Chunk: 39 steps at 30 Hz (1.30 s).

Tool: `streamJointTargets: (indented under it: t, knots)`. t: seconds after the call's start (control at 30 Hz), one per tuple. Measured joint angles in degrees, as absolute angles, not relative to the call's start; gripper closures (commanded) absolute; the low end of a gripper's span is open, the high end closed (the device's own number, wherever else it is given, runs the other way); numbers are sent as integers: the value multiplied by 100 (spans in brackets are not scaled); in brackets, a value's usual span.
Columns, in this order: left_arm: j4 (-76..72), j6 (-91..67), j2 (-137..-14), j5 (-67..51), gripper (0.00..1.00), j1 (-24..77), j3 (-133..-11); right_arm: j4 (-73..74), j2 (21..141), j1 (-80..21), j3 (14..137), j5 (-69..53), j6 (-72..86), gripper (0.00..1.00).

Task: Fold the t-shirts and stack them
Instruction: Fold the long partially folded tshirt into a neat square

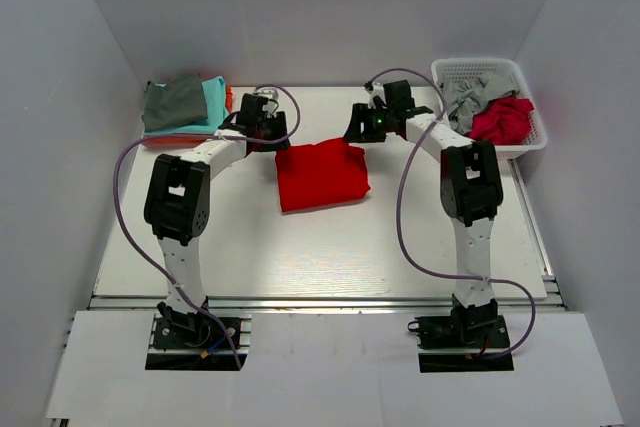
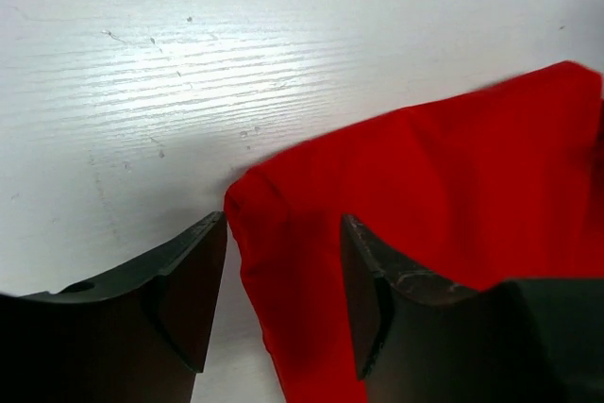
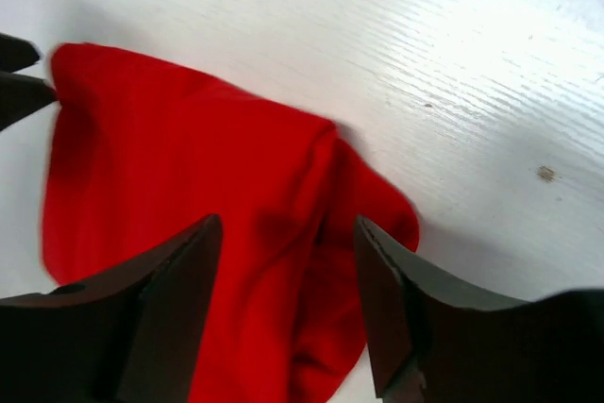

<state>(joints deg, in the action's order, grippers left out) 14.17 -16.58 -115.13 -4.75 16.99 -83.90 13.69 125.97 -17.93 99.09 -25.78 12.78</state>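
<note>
A bright red t-shirt (image 1: 320,175) lies folded into a rough square in the middle of the table's far half. My left gripper (image 1: 274,140) is at its far left corner. In the left wrist view the open left gripper (image 2: 283,266) is over that corner of the red cloth (image 2: 453,167), with the left finger over bare table and the right one over the cloth. My right gripper (image 1: 358,133) is at the far right corner. In the right wrist view the right gripper (image 3: 288,266) stands open over a wrinkled fold of the red cloth (image 3: 189,158). Neither pair of jaws pinches the fabric.
A stack of folded t-shirts (image 1: 180,105), grey over teal over orange, sits at the back left. At the back right a white basket (image 1: 445,71) holds a crumpled grey shirt (image 1: 466,97) and a crimson one (image 1: 503,119). White walls close in the table on three sides.
</note>
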Motion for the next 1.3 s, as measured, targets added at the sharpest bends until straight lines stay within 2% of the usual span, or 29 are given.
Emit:
streamJointTargets:
  t: [0.13, 0.23, 0.27, 0.33, 0.37, 0.4, 0.6, 0.8, 0.93, 1.07, 1.3]
  knots:
    - [1426, -1632, -11832, -530, 50, 1699, -8488, 1551, 13047, -1857, 10073, -2497, 1264, 46]
    - [1487, -1623, -12151, -589, 63, 1697, -8674, 1577, 13144, -1894, 10073, -2510, 1251, 65]
    - [1498, -1616, -12215, -622, 71, 1697, -8698, 1566, 13150, -1916, 10073, -2536, 1264, 77]
    - [1503, -1614, -12252, -685, 82, 1697, -8705, 1472, 13150, -1933, 10073, -2624, 1267, 87]
    - [1500, -1603, -12250, -709, 88, 1697, -8705, 1406, 13150, -1938, 10071, -2683, 1284, 97]
    - [1490, -1597, -12237, -731, 100, 1697, -8705, 1330, 13150, -1940, 10055, -2751, 1288, 100]
    - [1417, -1586, -11998, -797, 100, 1697, -8530, 886, 12860, -1916, 9529, -2856, 1341, 100]
    - [1028, -1590, -10956, -819, 100, 1715, -7594, 613, 11629, -1920, 8342, -2578, 1422, 100]
    - [718, -1592, -10479, -849, 100, 1745, -7384, 443, 11017, -1925, 8005, -2340, 1527, 100]
    - [515, -1590, -10551, -893, 100, 1745, -7435, 399, 10984, -1885, 7950, -2003, 1756, 100]
    - [650, -1590, -11417, -838, 100, 1758, -7948, 445, 11531, -1726, 8090, -1789, 2040, 100]
